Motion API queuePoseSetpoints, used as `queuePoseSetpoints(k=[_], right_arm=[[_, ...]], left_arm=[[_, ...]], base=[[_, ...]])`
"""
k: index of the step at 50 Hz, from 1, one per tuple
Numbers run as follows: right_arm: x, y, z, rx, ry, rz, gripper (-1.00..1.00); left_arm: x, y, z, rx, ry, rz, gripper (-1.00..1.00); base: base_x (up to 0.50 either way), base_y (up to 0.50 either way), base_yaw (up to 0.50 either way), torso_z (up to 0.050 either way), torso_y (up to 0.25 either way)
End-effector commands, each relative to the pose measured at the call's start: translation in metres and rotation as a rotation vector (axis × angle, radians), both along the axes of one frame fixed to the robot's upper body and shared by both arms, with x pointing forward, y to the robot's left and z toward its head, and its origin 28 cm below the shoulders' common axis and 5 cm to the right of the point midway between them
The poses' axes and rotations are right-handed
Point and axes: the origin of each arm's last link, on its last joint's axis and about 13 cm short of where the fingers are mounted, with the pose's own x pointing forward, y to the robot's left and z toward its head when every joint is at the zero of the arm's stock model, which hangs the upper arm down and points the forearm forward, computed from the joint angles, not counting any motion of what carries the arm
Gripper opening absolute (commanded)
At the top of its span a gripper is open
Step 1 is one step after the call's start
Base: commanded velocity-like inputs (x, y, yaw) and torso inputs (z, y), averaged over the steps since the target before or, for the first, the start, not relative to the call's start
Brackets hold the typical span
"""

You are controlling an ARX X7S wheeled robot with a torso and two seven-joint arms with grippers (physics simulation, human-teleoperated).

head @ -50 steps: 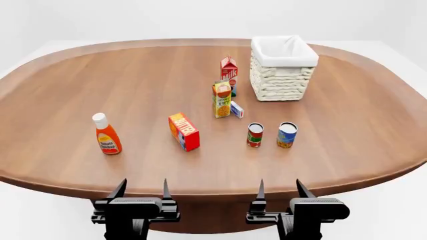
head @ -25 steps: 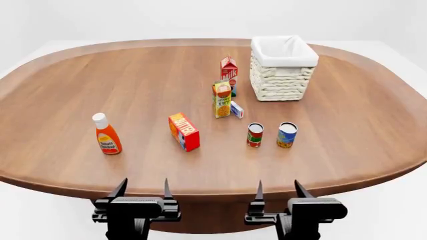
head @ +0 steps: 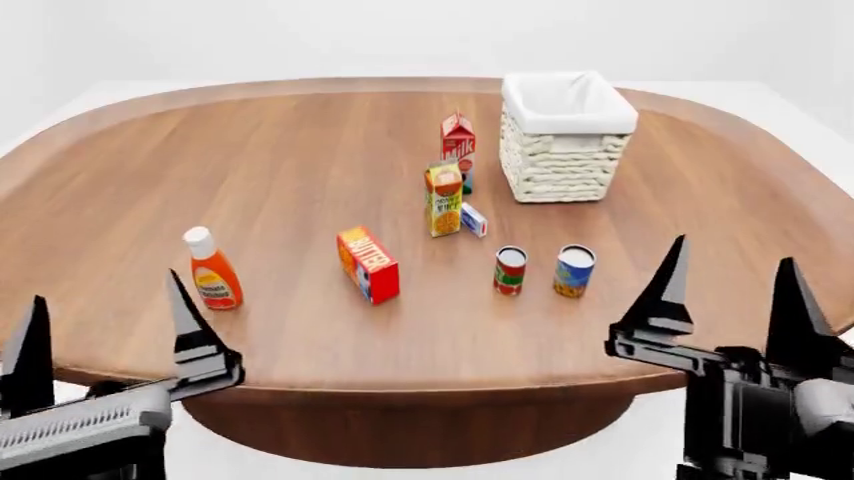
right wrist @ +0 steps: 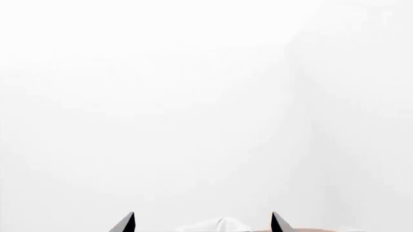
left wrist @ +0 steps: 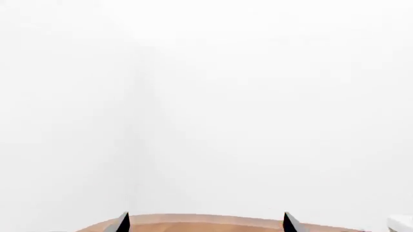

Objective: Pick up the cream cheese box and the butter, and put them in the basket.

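Observation:
In the head view the butter (head: 368,263), a red-orange box with yellow panels, stands near the table's middle. The cream cheese box (head: 473,219), small and white with blue, lies just right of an orange juice carton. At the back right stands the white wicker basket (head: 566,140). My left gripper (head: 104,312) is raised at the front left, open and empty. My right gripper (head: 731,276) is raised at the front right, open and empty. Both wrist views show mostly white wall; the left gripper (left wrist: 205,223) sees the table's far edge, the right gripper (right wrist: 202,222) a bit of the basket liner (right wrist: 216,225).
A ketchup bottle (head: 211,268) stands at the left. An orange juice carton (head: 443,199) and a milk carton (head: 458,143) stand left of the basket. Two cans (head: 510,270) (head: 574,270) stand in front of the cream cheese box. The wooden table (head: 187,160) is oval.
Both grippers have risen from below the table's front edge and spread apart, left one leftwards, right one rightwards. The objects on the table have not moved.

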Motion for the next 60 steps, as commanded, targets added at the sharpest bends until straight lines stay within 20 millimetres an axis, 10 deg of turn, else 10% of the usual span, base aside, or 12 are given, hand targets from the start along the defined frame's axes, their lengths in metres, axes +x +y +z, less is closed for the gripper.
queuePoseSetpoints(k=[1,60], right_arm=[[-0.029,-0.018,0.054,0.005,-0.399,-0.065,1.00],[-0.038,0.000,0.058,-0.099,-0.411,0.083,1.00]], left_arm=[[-0.041,0.018,0.052,0.023,-0.333,0.176,1.00],[-0.036,0.021,0.051,0.011,-0.305,0.183,1.00]], base=[[0.42,-0.07,0.00,0.000,0.000],[0.50,0.00,0.00,0.000,0.000]])
